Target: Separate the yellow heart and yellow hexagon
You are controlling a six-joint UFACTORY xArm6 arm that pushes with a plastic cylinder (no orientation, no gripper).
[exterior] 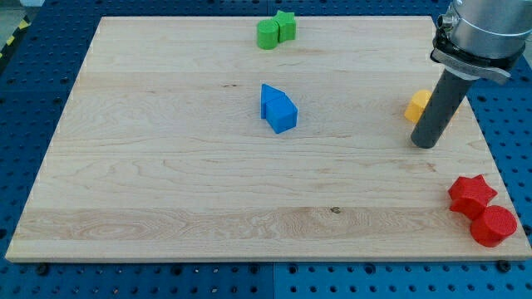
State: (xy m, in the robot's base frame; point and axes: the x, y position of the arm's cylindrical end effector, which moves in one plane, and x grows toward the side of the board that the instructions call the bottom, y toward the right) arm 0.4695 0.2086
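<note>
**Yellows hidden behind my rod**

Only one yellow block (418, 105) shows, peeking out just to the view's left of my rod; its shape I cannot tell, and the other yellow piece is hidden, so separation cannot be judged. I have no claw, only my tip (425, 144), resting just below that block. Further off lie blue blocks (278, 109), green blocks (275, 30), a red star (471, 193) and a red cylinder (494, 225).
</note>
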